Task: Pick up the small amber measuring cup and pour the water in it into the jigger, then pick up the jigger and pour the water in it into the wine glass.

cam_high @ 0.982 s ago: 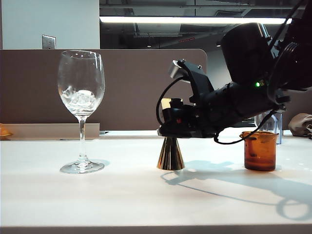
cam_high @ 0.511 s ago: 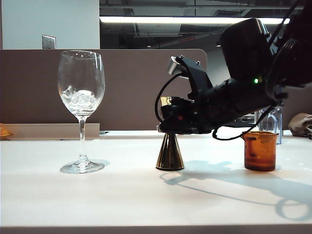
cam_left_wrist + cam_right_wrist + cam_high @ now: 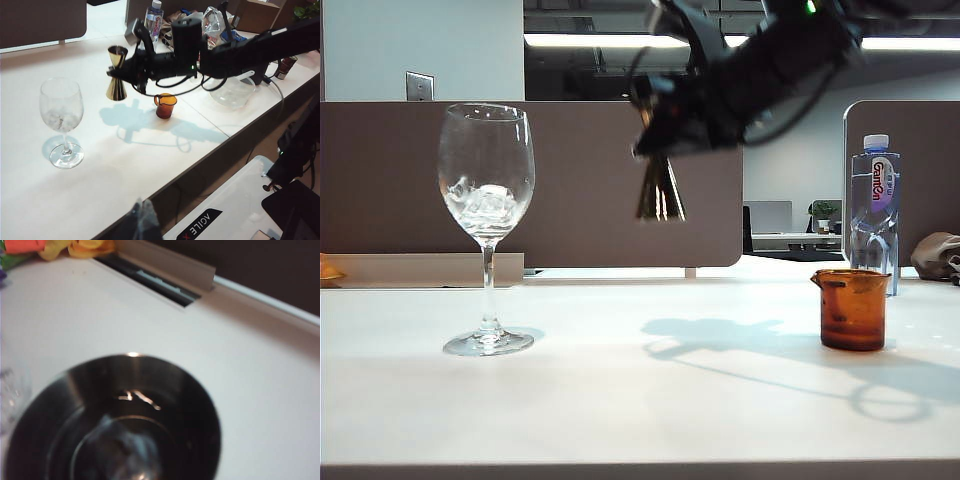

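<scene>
Right gripper [image 3: 655, 125] closed around the jigger's [image 3: 660, 190] waist, holding it upright in the air between glass [image 3: 486, 215] and amber cup [image 3: 851, 308], long axis near vertical. Left gripper [image 3: 140, 220] shut. Bottle [image 3: 874, 210] label unclear.

Exterior view: low, near tabletop [image 3: 620, 400] height, facing level across it toward a partition.
Left wrist view: high, well back, looking down obliquely over the tabletop edge.
Right wrist view: very close, looking straight into the jigger [image 3: 115, 425] mouth.
All 3 views share the jigger; the exterior and left wrist views also share the wine glass [image 3: 486, 225] and small amber measuring cup [image 3: 851, 309].
</scene>
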Controlling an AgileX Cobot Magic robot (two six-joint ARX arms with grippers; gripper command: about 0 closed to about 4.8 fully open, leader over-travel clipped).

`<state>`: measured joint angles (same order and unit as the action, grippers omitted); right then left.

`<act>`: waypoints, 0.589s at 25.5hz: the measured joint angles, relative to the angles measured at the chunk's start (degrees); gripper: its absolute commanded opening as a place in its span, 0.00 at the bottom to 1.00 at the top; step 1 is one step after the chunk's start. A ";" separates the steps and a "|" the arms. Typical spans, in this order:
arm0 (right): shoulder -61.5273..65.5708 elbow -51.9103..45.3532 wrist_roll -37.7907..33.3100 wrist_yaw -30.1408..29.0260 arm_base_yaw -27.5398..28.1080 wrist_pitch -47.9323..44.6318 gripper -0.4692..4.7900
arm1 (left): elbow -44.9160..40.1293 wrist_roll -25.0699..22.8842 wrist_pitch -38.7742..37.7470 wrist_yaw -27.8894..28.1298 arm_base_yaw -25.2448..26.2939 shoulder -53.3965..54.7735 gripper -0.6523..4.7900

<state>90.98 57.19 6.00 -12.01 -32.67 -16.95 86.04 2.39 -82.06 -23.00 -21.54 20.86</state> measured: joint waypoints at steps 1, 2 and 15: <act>-0.09 3.52 0.24 0.02 -0.02 3.21 0.08 | 0.00 0.00 0.00 0.00 0.00 0.00 0.12; -0.15 4.79 0.57 0.02 -0.02 4.09 0.08 | 0.00 0.00 0.00 0.00 0.00 0.00 0.12; 0.07 14.97 6.16 4.59 -8.04 13.64 0.08 | 0.00 0.00 0.00 0.00 0.00 0.00 0.12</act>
<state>91.05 72.16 12.16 -7.42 -40.71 -3.31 86.04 2.39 -82.06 -23.00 -21.54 20.86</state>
